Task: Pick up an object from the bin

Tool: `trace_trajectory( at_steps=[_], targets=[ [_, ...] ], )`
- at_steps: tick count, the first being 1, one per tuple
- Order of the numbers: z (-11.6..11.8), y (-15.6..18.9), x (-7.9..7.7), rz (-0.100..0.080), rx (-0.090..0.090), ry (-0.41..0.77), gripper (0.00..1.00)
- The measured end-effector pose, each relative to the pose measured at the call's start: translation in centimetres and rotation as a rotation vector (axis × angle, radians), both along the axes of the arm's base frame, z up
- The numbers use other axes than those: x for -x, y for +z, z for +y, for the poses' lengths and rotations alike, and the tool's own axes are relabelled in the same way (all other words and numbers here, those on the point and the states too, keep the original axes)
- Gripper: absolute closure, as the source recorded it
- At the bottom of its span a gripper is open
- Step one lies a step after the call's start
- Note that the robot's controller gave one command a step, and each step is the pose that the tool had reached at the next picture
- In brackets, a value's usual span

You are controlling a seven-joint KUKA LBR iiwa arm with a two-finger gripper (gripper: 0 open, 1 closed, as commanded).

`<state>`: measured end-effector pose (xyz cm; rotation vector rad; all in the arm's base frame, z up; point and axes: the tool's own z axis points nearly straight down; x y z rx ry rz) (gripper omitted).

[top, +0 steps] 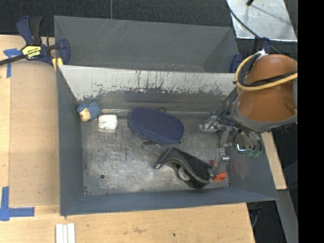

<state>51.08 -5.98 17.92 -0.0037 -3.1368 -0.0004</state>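
At the right wall: we see the gripper low inside the bin, hanging from a wrist under an orange cover.
Gripper state: we cannot tell whether it is wide or narrow, and we see nothing held in it.
Below the gripper: a black curved object lies on the bin floor at the front right. Its right end is just beside the gripper's lower tip, and we cannot tell whether the two touch.
Orange-red piece: it sits at the right end of the black curved object. We cannot tell whether it belongs to that object.
At centre: a dark blue oval pouch lies flat, just behind the black curved object and left of the gripper.
At the back left: a small white object lies near the pouch, with a small blue and yellow toy just beside it, close to the left wall.
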Motion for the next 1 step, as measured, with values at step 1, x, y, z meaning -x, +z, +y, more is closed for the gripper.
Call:
trace_trajectory(
  at_steps=[1],
  targets=[
    [0.18, -10.64, 2.28, -0.027, 0.003, 0.096, 0.0]
  ],
)
